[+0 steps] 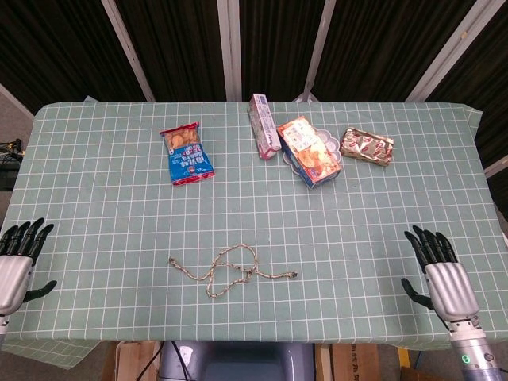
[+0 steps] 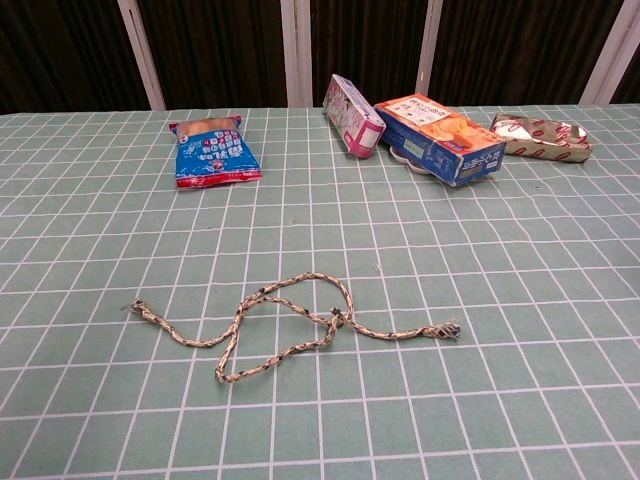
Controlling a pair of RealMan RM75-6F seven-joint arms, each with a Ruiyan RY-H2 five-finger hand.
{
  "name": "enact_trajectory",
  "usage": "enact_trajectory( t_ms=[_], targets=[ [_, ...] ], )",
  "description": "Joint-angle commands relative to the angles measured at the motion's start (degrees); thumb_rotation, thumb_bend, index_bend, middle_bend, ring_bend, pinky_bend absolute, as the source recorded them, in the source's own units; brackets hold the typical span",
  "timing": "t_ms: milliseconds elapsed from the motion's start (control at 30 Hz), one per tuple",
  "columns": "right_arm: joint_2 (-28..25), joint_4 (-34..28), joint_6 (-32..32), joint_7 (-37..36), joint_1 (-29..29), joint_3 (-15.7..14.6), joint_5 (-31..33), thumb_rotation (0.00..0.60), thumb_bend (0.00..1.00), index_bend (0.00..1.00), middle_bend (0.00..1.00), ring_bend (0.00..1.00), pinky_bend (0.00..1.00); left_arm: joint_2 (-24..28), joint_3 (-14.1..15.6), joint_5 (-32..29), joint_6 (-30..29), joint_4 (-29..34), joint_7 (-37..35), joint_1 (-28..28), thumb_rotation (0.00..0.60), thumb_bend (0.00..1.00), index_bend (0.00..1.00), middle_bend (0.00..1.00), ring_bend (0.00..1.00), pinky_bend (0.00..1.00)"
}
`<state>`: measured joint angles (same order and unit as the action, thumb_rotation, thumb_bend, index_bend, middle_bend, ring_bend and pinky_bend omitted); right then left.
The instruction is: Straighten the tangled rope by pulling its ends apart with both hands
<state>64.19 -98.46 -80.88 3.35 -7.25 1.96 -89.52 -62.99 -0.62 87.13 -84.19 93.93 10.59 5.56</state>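
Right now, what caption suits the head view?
Tangled rope lies untouched between open left hand and right hand.

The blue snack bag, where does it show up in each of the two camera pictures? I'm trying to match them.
Head view: the blue snack bag lies upper left of centre, on the far part of the table.
Chest view: it sits upper left, near the table's far edge.
Shared landmark: the rope lies nearer the robot, slightly to the right of the bag, in both.
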Motion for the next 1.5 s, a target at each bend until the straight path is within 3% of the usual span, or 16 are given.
enact_trajectory(
  t_ms=[33,233,333,700,1033,1500],
  targets=[
    [0.83,-2.0,3.4,0.25,-2.32,0.67,0.55,0.6,0.35,0.24,0.0,0.0,0.0,-0.11,-0.02,0.07,-0.2,-0.11,0.17,-0.07,0.6,0.0,0.0,0.0,0.0,0.0],
    [4.2,-6.11,10.9,2.37,-7.43,2.5,3.64,0.6,0.35,0.36,0.05,0.0,0.0,-0.37,-0.38,-0.82,0.01,-0.22,0.69,-0.04,0.6,0.0,0.0,0.0,0.0,0.0],
    [9.86,-8.06,15.18,5.41,-11.04,3.87,6.13,0.6,0.35,0.4,0.06,0.0,0.0,-0.55,-0.45,-0.49,-0.29,-0.33,1.07,-0.01,0.6,0.0,0.0,0.0,0.0,0.0],
    [24.0,-5.09,18.73,16.86,-16.22,5.35,15.05,0.6,0.34,0.46,0.09,0.0,0.0,-0.58,-0.71,-1.11,0.09,-0.56,0.62,0.13,0.6,0.0,0.0,0.0,0.0,0.0],
    [29.97,-0.78,18.91,19.31,-17.99,5.52,19.05,0.6,0.34,0.52,0.11,0.0,0.0,-0.67,-0.81,-1.38,0.52,-0.81,0.15,0.34,0.6,0.0,0.0,0.0,0.0,0.0],
    [32.48,2.5,18.45,17.95,-18.41,4.79,21.0,0.6,0.34,0.54,0.11,0.0,0.0,-0.74,-0.92,-1.78,0.76,-0.78,0.27,0.44,0.6,0.0,0.0,0.0,0.0,0.0]
  ],
)
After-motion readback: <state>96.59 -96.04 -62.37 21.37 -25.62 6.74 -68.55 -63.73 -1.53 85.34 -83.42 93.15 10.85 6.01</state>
